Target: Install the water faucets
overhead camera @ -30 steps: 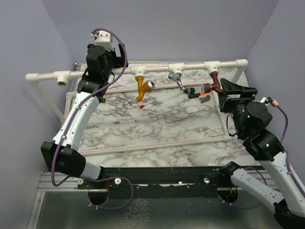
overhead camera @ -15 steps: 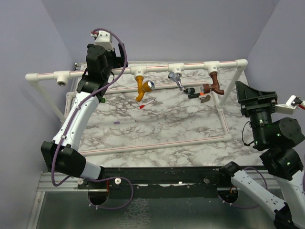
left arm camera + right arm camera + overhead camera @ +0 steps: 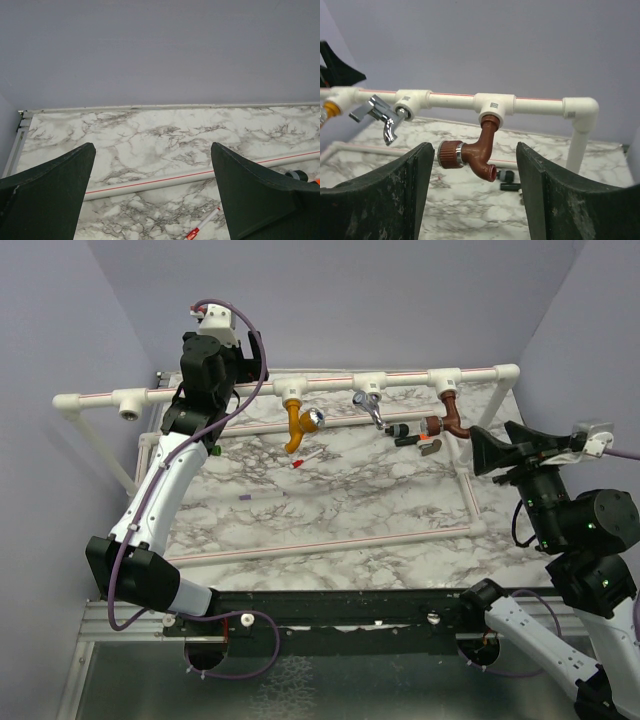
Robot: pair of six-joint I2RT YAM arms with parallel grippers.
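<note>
A white pipe with tee sockets spans the back of the marble table. The mustard-orange faucet, the silver-grey faucet and the dark brown faucet hang from its sockets. Small dark pieces lie on the marble below the silver faucet. My right gripper is open and empty, just right of the brown faucet and apart from it. In the right wrist view the brown faucet shows beyond the open right gripper. My left gripper is open and empty above the pipe's left part, and its wrist view shows the wall and the table.
The leftmost tee socket holds nothing. A red-and-white pen and a small lilac stick lie on the marble. Small black-and-orange pieces lie by the brown faucet. White frame rails border the table.
My right gripper has drawn back to the right from the brown faucet, then turned to point left at it. The left arm has not moved.
</note>
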